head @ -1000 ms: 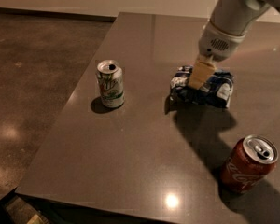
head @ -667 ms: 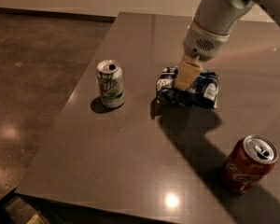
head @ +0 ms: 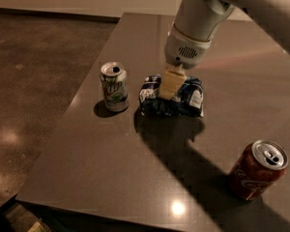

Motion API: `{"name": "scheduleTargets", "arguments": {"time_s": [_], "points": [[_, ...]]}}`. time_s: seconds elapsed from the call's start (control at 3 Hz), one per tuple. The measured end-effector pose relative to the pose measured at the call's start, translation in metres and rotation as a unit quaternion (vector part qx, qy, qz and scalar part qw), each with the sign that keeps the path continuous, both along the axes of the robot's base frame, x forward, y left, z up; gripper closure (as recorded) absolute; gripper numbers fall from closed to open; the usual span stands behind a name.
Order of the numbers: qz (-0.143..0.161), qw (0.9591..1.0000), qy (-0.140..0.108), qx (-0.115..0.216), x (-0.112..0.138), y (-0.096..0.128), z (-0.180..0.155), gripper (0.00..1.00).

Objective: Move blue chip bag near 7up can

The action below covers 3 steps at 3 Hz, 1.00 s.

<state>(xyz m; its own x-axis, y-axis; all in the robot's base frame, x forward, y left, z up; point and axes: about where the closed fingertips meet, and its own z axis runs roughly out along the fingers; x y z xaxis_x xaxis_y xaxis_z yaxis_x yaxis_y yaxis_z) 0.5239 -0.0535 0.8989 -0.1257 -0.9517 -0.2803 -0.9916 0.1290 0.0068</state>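
7up can point(head: 114, 87) is stood upright near the left edge. Just right of it, not touching, blue chip bag point(head: 192, 98) is held at mid-body, pinched by the gripper point(head: 168, 92) reaching from above. Goal is judged nearly met, with only release left. Coke can point(head: 258, 170) is parked well apart, front right. Light is mirrored by the glossy dark table point(head: 111, 168); a polished floor point(head: 34, 81) is seen left.

Dark grey table point(head: 111, 178) lies under the 7up can point(head: 114, 87) upright near its left edge, the blue chip bag point(head: 191, 98) just beside it, and a red Coke can point(head: 257, 170) well apart at front right. The gripper point(head: 169, 83) pinches the bag from above. The bag seems to hang just above the tabletop, hard to confirm.
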Motion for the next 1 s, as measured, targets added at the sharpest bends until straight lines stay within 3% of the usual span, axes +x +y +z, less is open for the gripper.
{"name": "scheduleTargets", "arguments": {"time_s": [0.33,1.0], "points": [[0.011,0.9999,0.003,0.002,-0.0028,0.0128,-0.008,0.59],[0.012,0.9999,0.001,0.007,-0.0024,0.0155,-0.0132,0.13]]}}
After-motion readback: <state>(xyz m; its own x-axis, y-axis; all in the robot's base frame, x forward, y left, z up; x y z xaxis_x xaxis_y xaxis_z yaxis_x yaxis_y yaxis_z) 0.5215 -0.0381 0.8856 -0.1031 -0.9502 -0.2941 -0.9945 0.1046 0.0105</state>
